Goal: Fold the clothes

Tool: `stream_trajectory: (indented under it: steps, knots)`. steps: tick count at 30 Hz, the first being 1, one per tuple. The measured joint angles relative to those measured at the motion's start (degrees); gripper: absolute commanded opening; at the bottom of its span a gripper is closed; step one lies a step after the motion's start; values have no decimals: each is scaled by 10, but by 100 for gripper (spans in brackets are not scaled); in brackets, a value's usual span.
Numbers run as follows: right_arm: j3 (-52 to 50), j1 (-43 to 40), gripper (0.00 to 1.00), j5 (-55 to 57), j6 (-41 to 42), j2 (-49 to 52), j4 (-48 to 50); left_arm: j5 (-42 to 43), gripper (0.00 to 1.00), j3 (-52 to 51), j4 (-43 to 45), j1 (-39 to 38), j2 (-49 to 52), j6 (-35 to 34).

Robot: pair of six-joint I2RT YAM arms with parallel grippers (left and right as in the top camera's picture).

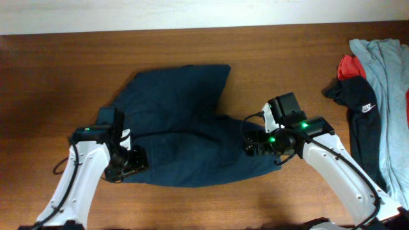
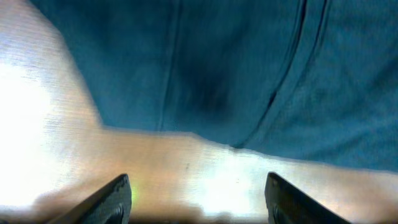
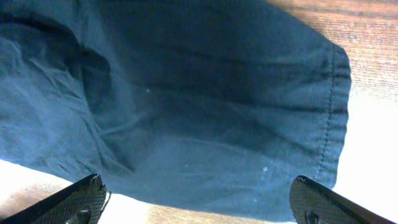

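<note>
My left fingers (image 2: 112,200) and right fingers (image 3: 78,200) stand apart at the edge of the shorts (image 1: 185,121); limp, light cotton, I'd pinch hem corners.

We are observing the dark navy shorts (image 1: 185,124) lying spread but rumpled at the middle of the wooden table (image 1: 64,64), one leg pointing toward its far edge, hem stitching showing.
</note>
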Motion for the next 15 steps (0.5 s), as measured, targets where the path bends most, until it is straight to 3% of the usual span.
stream_trajectory:
  steps: [2, 4, 5, 6, 13, 15]
  knots:
    - [0, 0, 99, -2, -2, 0, 1, 5, 53, -24, 41, 0, 22, 0]
    - [0, 0, 99, -3, -2, 0, 3, 7, 25, -40, 70, 0, 42, -1]
    - [0, 0, 99, -4, -3, -1, 3, 11, 6, -46, 88, 0, 55, -1]
    - [0, 0, 99, -4, -3, -1, 3, 17, 0, -46, 98, 0, 68, -2]
    - [0, 0, 99, -4, -5, -1, 3, 108, 1, -26, 71, 1, 94, -1]
    - [0, 0, 99, -4, -5, -1, 2, 124, 0, 34, 41, 2, 91, 6]
